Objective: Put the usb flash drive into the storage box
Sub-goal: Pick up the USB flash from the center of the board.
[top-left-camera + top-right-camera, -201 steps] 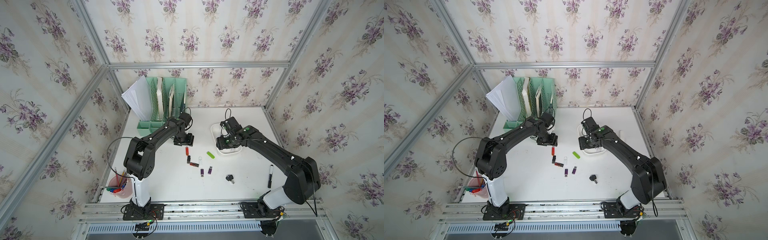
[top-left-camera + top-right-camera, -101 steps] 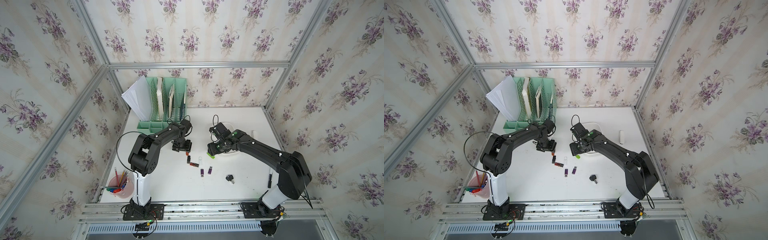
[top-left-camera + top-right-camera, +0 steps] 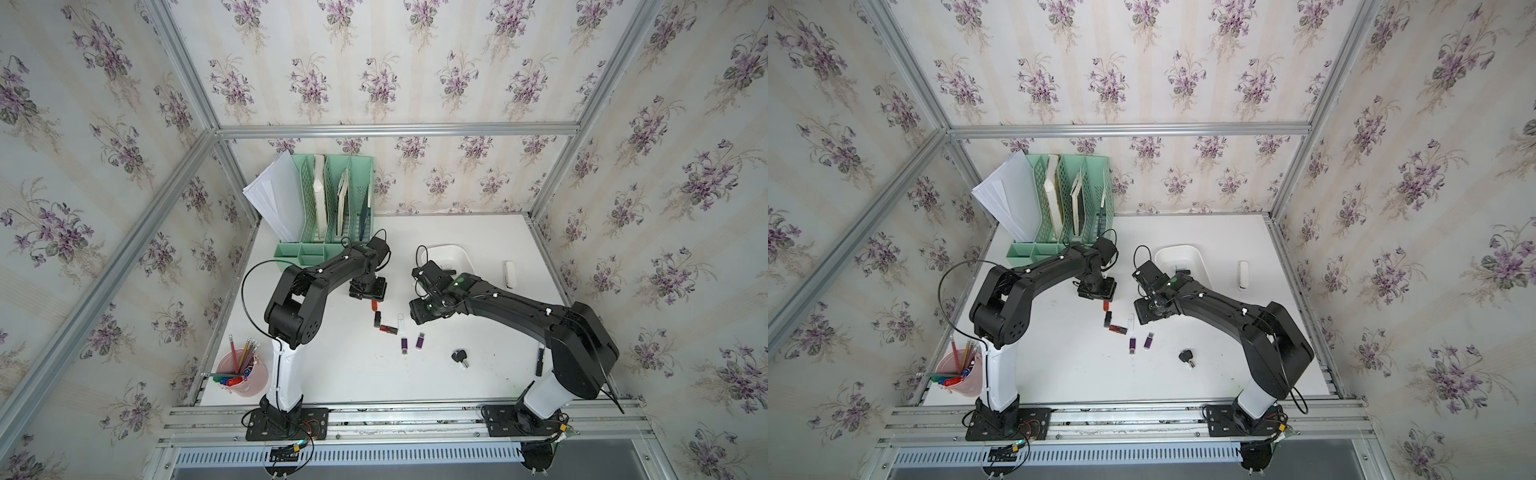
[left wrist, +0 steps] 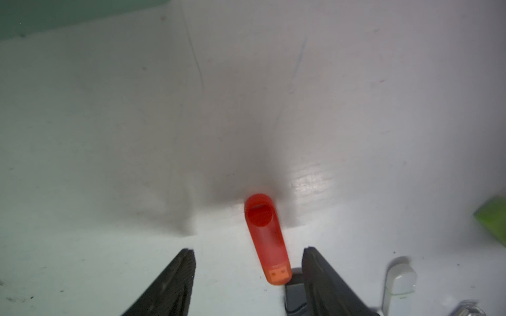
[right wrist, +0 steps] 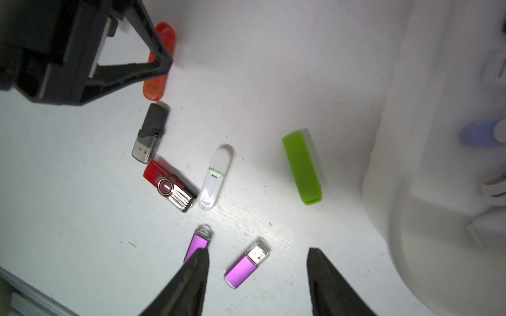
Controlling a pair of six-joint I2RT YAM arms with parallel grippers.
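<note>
Left gripper (image 4: 249, 249): low over the table (image 4: 109, 136), fingers (image 4: 175, 281) apart, nothing clamped. Orange flash drive (image 4: 267, 240) lay flat in the gap, closer to one finger, no contact visible with either. Its plug end pointed back toward the wrist and its loop end reached out past the tips. Grey flash drive (image 4: 294, 292) sat just behind that plug end, partly hidden by the nearer finger. White flash drive (image 4: 398, 281) lay just outside the same finger. A green flash drive (image 4: 492, 219) showed only an edge farther out on that side.

Right gripper (image 5: 257, 251): above the table, fingers spread, empty. One purple flash drive (image 5: 241, 269) lay under the gap between the tips. A second purple flash drive (image 5: 200, 240) was half hidden behind one fingertip. Ahead of the tips the white drive lay just beside a red swivel flash drive (image 5: 167, 183). The grey drive was beyond those, then the orange one under the left gripper. The green drive lay alone, ahead and off toward the box side.

Storage box (image 5: 410, 136) ran along the outside of the other finger, with a blurred blue flash drive (image 5: 479, 134) inside. Other pale shapes in it were too blurred to identify. In both top views the box (image 3: 453, 249) sat just beyond the right gripper's wrist.
</note>
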